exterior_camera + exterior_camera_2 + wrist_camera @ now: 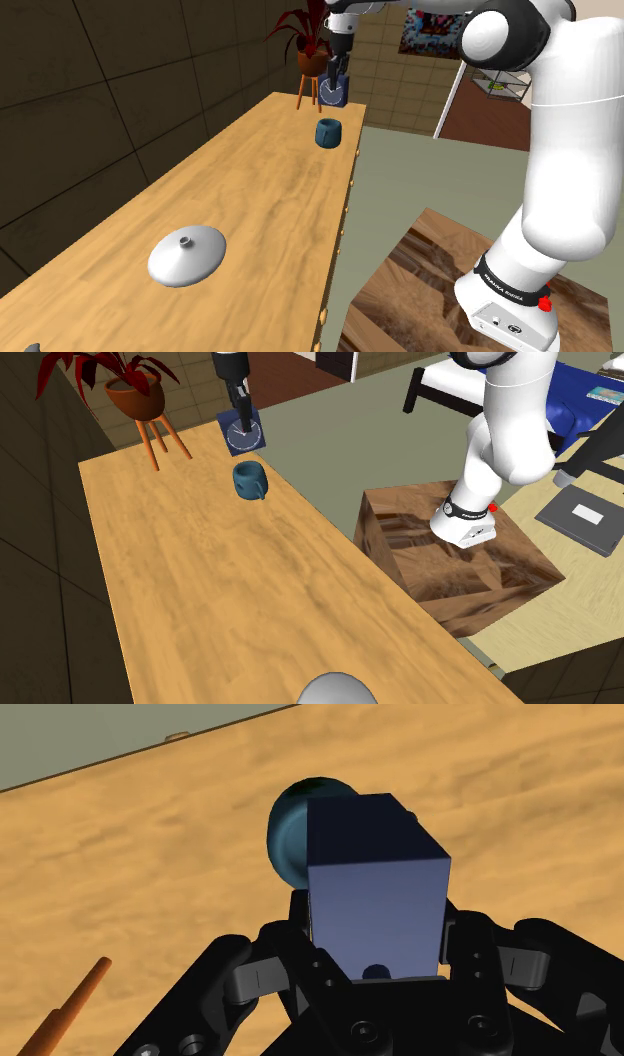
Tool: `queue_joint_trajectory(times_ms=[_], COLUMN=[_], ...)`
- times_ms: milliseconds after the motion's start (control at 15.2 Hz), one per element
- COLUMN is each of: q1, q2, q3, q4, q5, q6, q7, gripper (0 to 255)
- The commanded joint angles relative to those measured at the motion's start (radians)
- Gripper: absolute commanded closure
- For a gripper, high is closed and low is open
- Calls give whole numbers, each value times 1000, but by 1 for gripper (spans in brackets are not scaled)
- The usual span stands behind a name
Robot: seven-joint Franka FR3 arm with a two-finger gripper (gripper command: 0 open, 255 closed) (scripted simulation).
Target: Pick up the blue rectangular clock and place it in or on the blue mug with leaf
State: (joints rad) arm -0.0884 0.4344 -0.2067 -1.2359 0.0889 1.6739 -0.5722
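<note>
We see the hand (337, 72) clamped on the blue clock (334, 93), which hangs in the air above the blue mug (328, 133) on the wooden surface (250, 200).

The wooden counter (260, 200) carries a blue mug (328, 133) and a grey lid (187, 256).
</note>
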Motion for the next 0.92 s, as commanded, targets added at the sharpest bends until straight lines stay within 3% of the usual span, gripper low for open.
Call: queue_joint_trajectory(times_ms=[0,858], q1=[0,9], q2=[1,0], q3=[0,3], q4=[-24,-203], q5=[1,3], q6=[26,204], q7=[-3,-8], gripper=[255,255])
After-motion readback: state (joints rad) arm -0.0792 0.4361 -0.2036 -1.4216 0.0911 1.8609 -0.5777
